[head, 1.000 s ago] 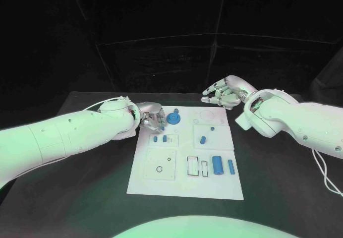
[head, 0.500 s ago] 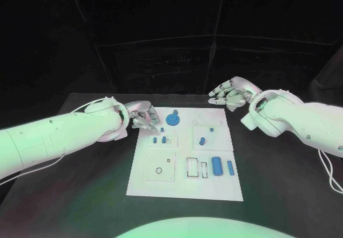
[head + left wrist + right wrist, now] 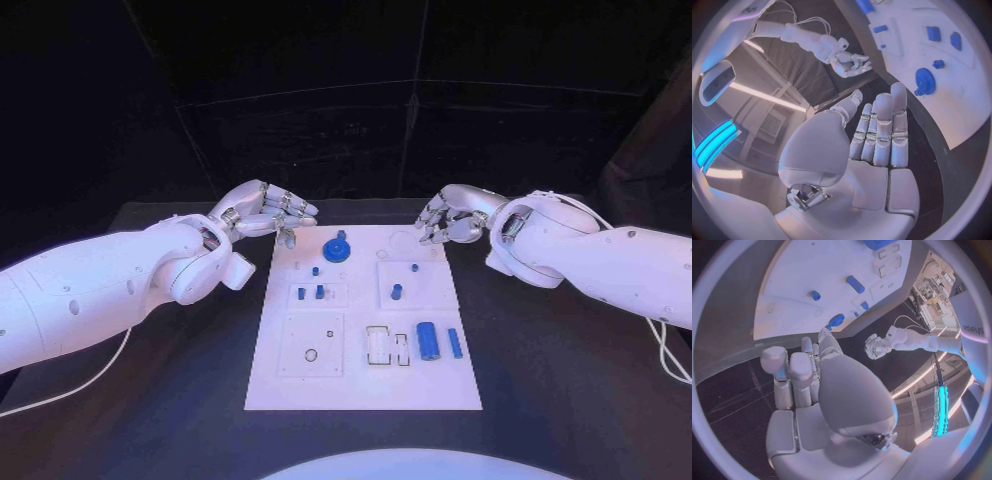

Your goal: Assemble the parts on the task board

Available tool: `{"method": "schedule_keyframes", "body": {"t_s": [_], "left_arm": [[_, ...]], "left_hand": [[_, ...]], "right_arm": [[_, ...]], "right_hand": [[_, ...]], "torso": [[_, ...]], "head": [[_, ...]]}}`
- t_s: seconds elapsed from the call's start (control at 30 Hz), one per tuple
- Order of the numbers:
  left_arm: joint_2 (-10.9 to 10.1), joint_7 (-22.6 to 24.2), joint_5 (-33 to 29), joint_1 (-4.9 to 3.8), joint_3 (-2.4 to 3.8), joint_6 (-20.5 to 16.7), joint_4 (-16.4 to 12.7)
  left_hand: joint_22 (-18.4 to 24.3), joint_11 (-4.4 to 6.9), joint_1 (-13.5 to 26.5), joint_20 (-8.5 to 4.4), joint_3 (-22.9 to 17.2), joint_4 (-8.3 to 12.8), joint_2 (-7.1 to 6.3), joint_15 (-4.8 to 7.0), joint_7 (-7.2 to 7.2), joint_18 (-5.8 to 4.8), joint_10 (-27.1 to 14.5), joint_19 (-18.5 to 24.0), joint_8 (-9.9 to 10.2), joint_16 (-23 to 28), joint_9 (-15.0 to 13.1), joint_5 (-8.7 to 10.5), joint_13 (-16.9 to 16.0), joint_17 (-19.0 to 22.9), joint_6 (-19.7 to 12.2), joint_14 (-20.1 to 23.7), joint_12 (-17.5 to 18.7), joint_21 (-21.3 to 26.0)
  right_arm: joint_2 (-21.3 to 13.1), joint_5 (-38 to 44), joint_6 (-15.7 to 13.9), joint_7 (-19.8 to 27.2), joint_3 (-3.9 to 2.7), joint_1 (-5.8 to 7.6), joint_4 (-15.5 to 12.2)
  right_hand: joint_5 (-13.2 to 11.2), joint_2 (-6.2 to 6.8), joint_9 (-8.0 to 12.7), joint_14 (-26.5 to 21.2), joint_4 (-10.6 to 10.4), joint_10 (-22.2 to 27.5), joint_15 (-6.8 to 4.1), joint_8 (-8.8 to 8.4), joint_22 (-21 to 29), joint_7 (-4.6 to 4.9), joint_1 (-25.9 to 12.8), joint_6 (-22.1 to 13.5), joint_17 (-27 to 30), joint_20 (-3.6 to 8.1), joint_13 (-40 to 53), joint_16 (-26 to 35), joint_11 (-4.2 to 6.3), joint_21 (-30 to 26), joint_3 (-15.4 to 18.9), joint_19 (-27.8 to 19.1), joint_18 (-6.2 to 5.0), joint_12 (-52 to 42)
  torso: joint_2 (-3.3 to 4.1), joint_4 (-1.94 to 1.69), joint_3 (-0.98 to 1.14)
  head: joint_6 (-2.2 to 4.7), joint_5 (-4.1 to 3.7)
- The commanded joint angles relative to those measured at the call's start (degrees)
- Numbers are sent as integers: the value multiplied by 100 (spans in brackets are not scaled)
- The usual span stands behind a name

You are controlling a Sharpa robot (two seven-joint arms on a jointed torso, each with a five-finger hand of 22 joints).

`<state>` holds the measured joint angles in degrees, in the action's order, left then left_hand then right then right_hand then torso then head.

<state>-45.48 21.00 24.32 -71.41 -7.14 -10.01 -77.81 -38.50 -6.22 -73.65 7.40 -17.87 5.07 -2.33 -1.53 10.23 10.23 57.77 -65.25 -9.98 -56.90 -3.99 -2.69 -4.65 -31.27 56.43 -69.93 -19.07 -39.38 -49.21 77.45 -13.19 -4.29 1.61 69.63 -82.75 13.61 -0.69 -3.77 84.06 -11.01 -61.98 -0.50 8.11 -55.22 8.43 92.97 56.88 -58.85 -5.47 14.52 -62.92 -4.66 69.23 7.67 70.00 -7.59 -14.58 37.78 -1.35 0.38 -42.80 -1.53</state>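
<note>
left hand (image 3: 264, 212) empty, fingers apart, nearer the gear (image 3: 336, 249) | gear just board-inward of it | right hand (image 3: 451, 217) curled, empty

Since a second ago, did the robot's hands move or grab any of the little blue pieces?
The left hand lifted off the task board, where it hovered by the blue gear, and drew back past the board's far left corner. The right hand came down closer to the far right corner. Neither hand holds a piece. The gear and the other blue parts lie where they were; the camera itself shifted a little.
</note>
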Motion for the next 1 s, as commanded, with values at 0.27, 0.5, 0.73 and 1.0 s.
{"method": "schedule_keyframes", "body": {"t_s": [0.27,0.5,0.73,1.0], "left_arm": [[-28,816,-1887,18,-4,23,-270],[-12,829,-1929,29,-7,12,-272],[-3,814,-1937,38,-7,-8,-221],[-12,773,-1938,40,-7,-32,-175]], "left_hand": [[75,40,-89,-39,-93,45,106,48,-45,38,125,33,-53,73,2,-24,6,77,86,51,-59,89],[89,43,-121,-47,-127,70,116,52,-46,37,136,28,-60,83,3,-26,13,94,95,55,-63,102],[97,41,-127,-49,-141,77,117,52,-42,36,134,29,-59,90,5,-27,17,103,91,60,-62,111],[120,18,-108,-47,-164,81,104,40,-12,30,97,29,-40,105,16,-27,36,129,47,71,-44,134]], "right_arm": [[89,1650,525,-326,2,-233,-141],[189,1745,869,-395,4,-312,-144],[279,1798,1001,-452,5,-356,-126],[330,1829,1011,-479,5,-366,-76]], "right_hand": [[-78,55,3,60,-43,77,85,-184,-12,77,43,-57,-5,-91,-385,-25,-68,10,-24,-19,53,339],[-212,45,-2,73,-33,35,106,-270,-87,107,86,-48,-35,-113,-589,-79,-95,66,-101,23,64,480],[-226,23,-6,73,-38,11,110,-288,-98,111,90,-21,-17,-119,-658,-77,-99,77,-143,28,64,521],[-291,-63,-16,79,15,-164,86,-314,-189,98,276,108,-59,-106,-836,-148,-79,144,-432,68,75,592]], "torso": [[2,-5,-1],[-1,-16,-12],[3,-1,-2],[4,-6,-2]], "head": [[13,-59],[12,-50],[5,-40],[-1,-57]]}}
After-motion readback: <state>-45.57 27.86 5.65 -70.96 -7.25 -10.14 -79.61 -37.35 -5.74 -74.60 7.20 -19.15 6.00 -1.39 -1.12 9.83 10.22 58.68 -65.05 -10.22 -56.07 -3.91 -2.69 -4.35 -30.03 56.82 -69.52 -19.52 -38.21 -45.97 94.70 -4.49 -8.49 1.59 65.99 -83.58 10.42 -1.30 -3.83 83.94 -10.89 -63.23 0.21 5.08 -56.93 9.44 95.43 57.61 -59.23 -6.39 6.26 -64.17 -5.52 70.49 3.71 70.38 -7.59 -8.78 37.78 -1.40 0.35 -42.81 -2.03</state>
